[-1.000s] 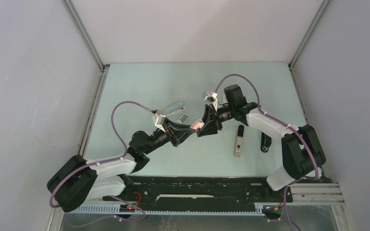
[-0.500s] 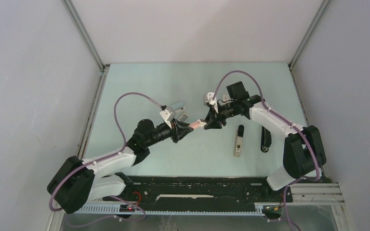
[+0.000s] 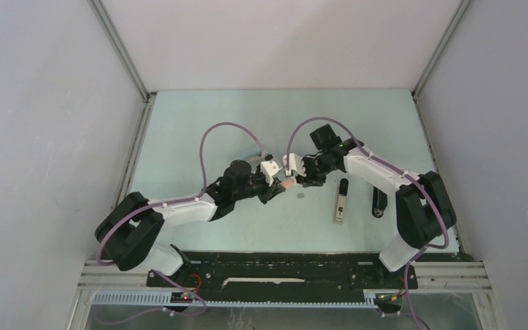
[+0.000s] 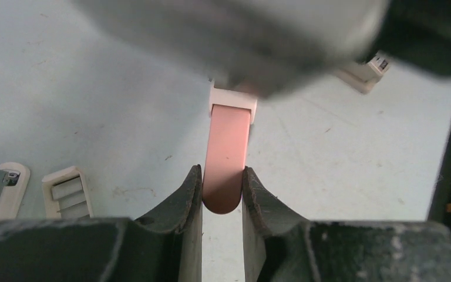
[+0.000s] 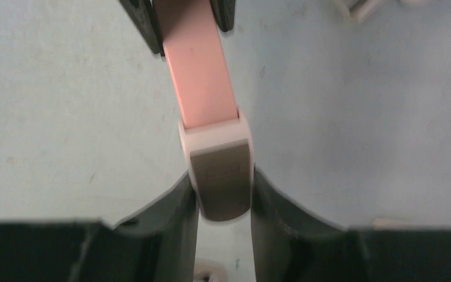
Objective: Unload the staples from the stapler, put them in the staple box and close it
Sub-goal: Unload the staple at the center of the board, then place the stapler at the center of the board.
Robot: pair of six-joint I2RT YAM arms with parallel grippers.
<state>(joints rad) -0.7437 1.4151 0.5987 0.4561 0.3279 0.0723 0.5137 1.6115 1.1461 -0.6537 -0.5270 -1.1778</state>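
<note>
The small pink stapler [image 3: 288, 184] hangs above the table's middle, held at both ends. My left gripper [image 3: 280, 187] is shut on its rounded pink end [image 4: 228, 158]. My right gripper [image 3: 301, 180] is shut on its white and grey end [image 5: 220, 170]. In the right wrist view the pink body [image 5: 197, 70] runs up and away to the left fingers. A tiny silvery-grey bit [image 3: 300, 195] lies on the table just below the stapler. It is too small to tell whether it is the staples.
A black and white stapler [image 3: 341, 201] and a black one [image 3: 379, 203] lie right of the middle. In the left wrist view a white stapler [image 4: 6, 188] and a ribbed white piece [image 4: 67, 191] lie at the lower left. Grey walls close in the table.
Both arms have swung round with the pink stapler still held between them. It sits slightly further right and nearer. The left arm now covers part of the pale blue stapler. The tiny grey bit is new.
</note>
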